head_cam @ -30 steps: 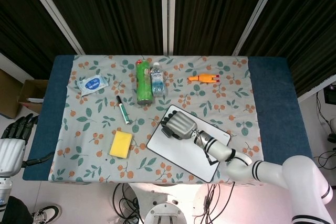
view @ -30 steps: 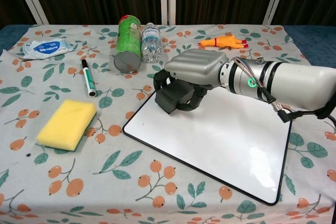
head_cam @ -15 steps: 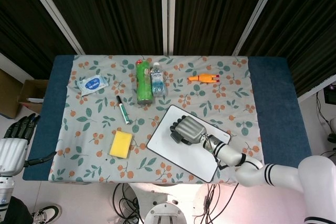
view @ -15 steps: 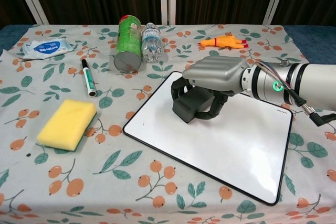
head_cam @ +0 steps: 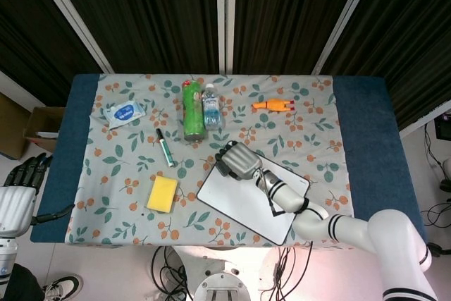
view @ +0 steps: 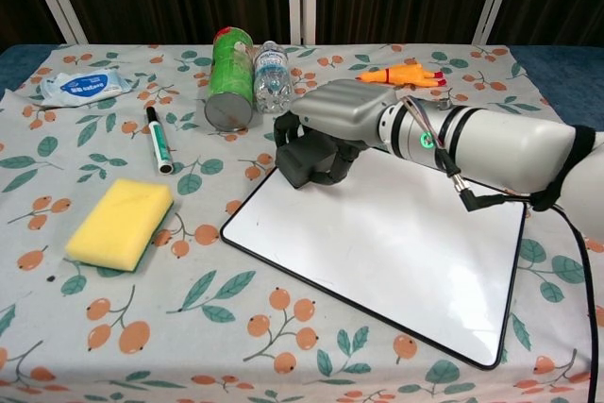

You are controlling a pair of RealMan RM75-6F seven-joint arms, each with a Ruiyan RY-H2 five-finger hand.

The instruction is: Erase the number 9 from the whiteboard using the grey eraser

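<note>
The robot's right hand (view: 326, 134) curls its fingers around the grey eraser (view: 304, 159), holding the dark block from above at the far left corner of the whiteboard (view: 396, 252); in the head view the same hand (head_cam: 238, 161) sits over that corner, which points towards the green canister (head_cam: 192, 111) and the water bottle (head_cam: 211, 106). The left hand (head_cam: 25, 171) hangs off the table's left edge, dark fingers loosely bent and nothing visible in them; it is spread open, the thumb well apart from the fingers.

The board's white face shows no numeral in either view; every exposed part is blank, so the 9 appears to be wiped already, or else whatever is left of it lies under the eraser and hand, where the pictures cannot reach; what seems to remain is a last pass at that corner and setting the eraser down.

The whiteboard lies flat on the floral tablecloth (view: 189, 327), turned at a slant to the table; its long axis runs from the far left, by the hand, to the near right corner at the table's front edge. The eraser's longer side seems to lie crosswise under the palm, roughly along the board's short edge, though the fingers hide much of it. The yellow sponge (view: 120, 223) and the green marker (view: 159, 140) lie well apart to the left.
</note>
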